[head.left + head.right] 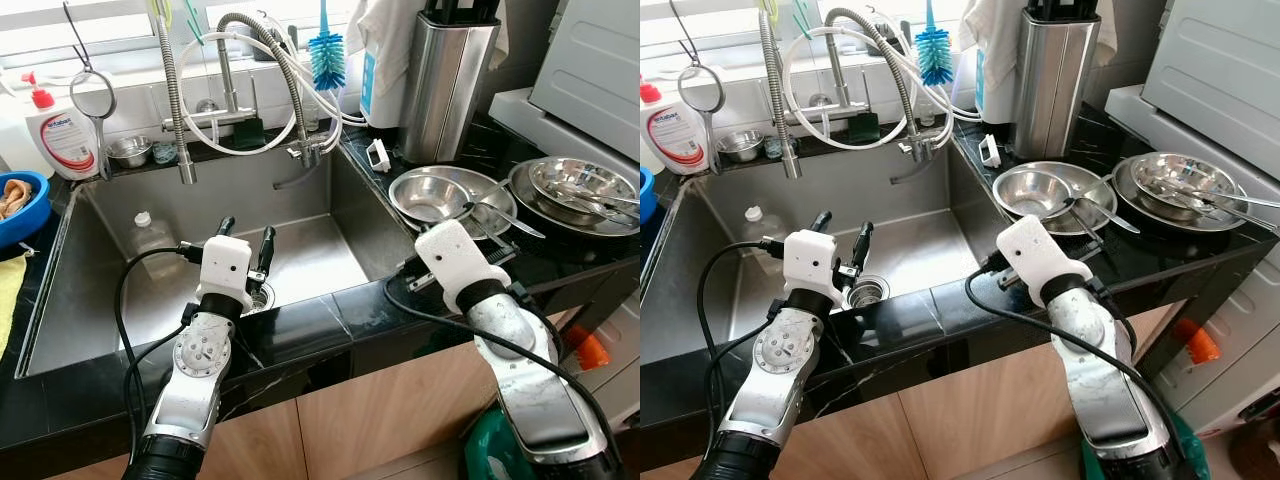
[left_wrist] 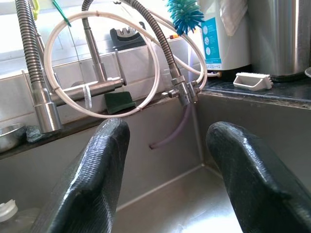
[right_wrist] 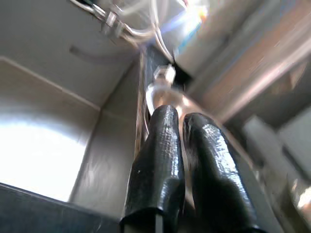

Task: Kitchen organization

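nothing looks tidied yet — steel bowls (image 1: 440,195) and pans (image 1: 580,190) sit right of the sink (image 1: 300,260), left gripper (image 1: 247,243) spread empty over it, right gripper (image 3: 187,141) clenched empty.

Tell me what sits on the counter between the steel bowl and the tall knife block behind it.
In the left eye view, a small white scrubbing brush lies on the black counter, left of the line between the steel bowl and the knife block.

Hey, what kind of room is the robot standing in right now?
Most likely a home kitchen: a steel sink with a spring faucet set in a black counter, and steel bowls stacked beside it.
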Robot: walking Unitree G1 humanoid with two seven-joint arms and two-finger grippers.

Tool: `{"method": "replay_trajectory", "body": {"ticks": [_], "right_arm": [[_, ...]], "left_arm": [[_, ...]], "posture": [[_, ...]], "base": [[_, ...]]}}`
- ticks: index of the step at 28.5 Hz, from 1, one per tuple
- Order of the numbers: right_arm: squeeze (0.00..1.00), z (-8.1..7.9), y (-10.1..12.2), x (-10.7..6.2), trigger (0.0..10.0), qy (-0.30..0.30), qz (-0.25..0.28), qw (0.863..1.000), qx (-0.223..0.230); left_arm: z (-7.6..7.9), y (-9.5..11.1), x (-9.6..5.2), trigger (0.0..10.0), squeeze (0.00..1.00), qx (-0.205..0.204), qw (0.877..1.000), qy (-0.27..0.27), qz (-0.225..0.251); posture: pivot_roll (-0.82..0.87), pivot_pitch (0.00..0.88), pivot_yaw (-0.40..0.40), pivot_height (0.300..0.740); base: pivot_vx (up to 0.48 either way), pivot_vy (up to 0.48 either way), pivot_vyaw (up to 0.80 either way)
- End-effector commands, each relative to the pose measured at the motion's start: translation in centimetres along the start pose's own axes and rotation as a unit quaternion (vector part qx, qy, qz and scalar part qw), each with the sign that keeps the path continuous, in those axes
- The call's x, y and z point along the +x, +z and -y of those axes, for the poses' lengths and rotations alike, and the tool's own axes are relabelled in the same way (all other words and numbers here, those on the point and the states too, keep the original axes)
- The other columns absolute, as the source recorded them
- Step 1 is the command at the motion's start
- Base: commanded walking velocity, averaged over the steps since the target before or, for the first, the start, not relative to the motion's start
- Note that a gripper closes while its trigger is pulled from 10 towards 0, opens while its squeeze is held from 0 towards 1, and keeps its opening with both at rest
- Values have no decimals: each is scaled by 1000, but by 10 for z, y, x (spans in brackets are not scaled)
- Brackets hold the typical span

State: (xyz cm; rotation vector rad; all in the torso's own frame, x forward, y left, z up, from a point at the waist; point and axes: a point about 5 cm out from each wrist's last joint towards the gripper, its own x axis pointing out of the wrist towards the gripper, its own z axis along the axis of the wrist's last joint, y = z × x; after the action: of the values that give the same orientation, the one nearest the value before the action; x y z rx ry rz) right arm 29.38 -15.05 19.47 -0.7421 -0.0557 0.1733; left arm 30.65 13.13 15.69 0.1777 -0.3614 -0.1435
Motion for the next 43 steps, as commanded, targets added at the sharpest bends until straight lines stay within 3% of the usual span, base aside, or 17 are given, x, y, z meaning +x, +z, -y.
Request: {"method": "replay_trajectory", "body": {"ticks": [1, 3, 5, 10, 11, 12, 13, 14, 15, 19, 20, 21, 43], "right_arm": [[1000, -3, 12, -2, 10000, 35, 45, 996, -73], [1000, -5, 12, -4, 10000, 60, 55, 990, -114], [1000, -1, 10, -5, 10000, 67, 60, 991, -99], [1000, 9, 0, -7, 10000, 82, 44, 981, -172], [671, 10, -3, -7, 10000, 83, 42, 979, -183], [671, 11, -4, -7, 10000, 82, 41, 979, -183], [0, 13, -5, -7, 10000, 80, 38, 979, -185], [0, 14, -7, -7, 10000, 81, 36, 978, -187], [1000, 13, -7, -6, 10000, 88, 38, 977, -189], [1000, 7, -7, -5, 10000, 106, 45, 975, -189], [349, 6, -9, -5, 10000, 112, 42, 974, -192], [0, 5, -13, -4, 10000, 122, 34, 970, -206], [0, 19, -25, 17, 10000, 90, -4, 966, -243]], "left_arm": [[-2, -3, -3, 10000, 0, 4, 1000, 3, -9], [-2, -3, -3, 10000, 0, 4, 1000, 3, -9], [-2, -3, -3, 10000, 0, 4, 1000, 2, -10], [-2, -4, -3, 10000, 0, 4, 1000, 1, -11], [-2, -4, -3, 10000, 0, 4, 1000, 1, -11], [-2, -4, -3, 10000, 0, 4, 1000, 1, -11], [-2, -4, -3, 10000, 0, 4, 1000, 0, -11], [-2, -4, -3, 10000, 0, 4, 1000, 0, -11], [-2, -4, -3, 10000, 0, 5, 1000, -1, -11], [-2, -3, -2, 10000, 0, 5, 1000, -1, -11], [-2, -3, -2, 10000, 0, 5, 1000, -2, -11], [-2, -3, -2, 10000, 0, 5, 1000, -2, -11], [-1, -2, -2, 10000, 0, 4, 1000, -5, -7]], "posture": [[-127, 0, 37, 740], [-127, 0, 37, 740], [-132, 0, 38, 740], [-132, 0, 39, 740], [-133, 0, 42, 740], [-133, 0, 42, 740], [-134, 0, 44, 740], [-135, 0, 46, 740], [-135, 0, 46, 740], [-133, 0, 46, 740], [-133, 0, 46, 740], [-133, 0, 46, 740], [-121, 0, 48, 740]], "base": [[0, 0, 0], [0, 0, 0], [0, 0, 0], [0, 0, 0], [0, 0, 0], [0, 0, 0], [0, 0, 0], [0, 0, 0], [0, 0, 0], [0, 0, 0], [0, 0, 0], [0, 0, 0], [0, 0, 0]]}}
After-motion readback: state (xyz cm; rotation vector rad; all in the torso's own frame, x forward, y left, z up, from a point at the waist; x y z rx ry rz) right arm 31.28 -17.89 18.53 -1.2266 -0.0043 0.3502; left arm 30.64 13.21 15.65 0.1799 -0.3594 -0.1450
